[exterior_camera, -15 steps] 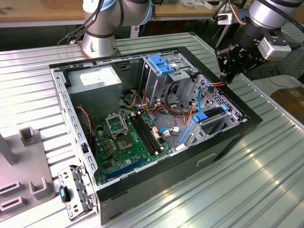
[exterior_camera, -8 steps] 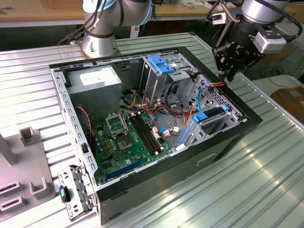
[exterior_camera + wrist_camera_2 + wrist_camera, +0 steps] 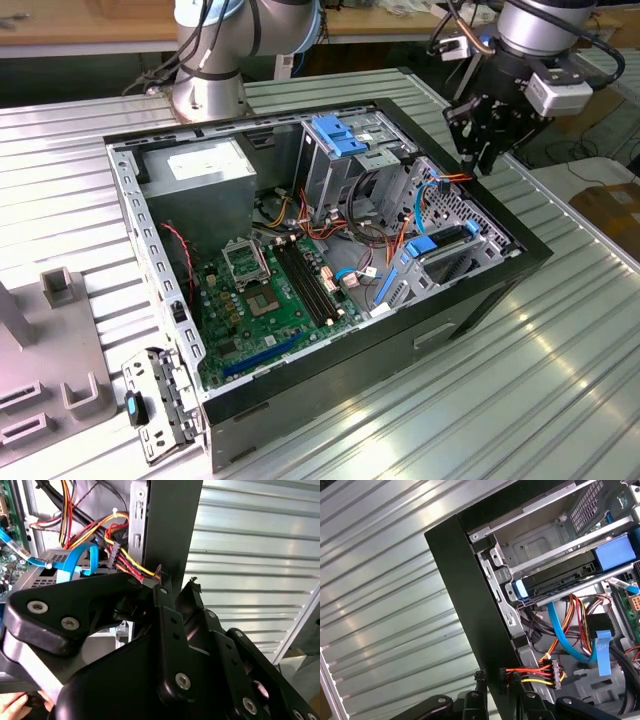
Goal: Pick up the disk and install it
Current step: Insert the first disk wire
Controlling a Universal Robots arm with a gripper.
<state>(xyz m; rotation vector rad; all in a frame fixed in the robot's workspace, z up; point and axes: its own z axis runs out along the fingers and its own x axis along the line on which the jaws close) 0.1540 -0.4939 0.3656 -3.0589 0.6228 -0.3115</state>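
Observation:
The disk [image 3: 445,240] lies in the drive cage at the case's corner on the exterior view's right, a dark slab with light-blue rail ends. In the first wrist view the disk [image 3: 560,580] sits between the cage's metal rails, its blue rail tip towards the case wall. My gripper [image 3: 484,165] hangs above the case's edge on the exterior view's right, apart from the disk. In both wrist views my gripper [image 3: 177,586] [image 3: 497,675] is slightly open and holds nothing, its tips right by the black case wall [image 3: 470,605].
A power plug with red, yellow and black wires [image 3: 555,672] lies close to my fingertips. Blue data cables [image 3: 557,625] loop below the cage. The open case [image 3: 150,230] stands on a ribbed metal table [image 3: 560,330]. A person's fingers [image 3: 15,702] show at one edge.

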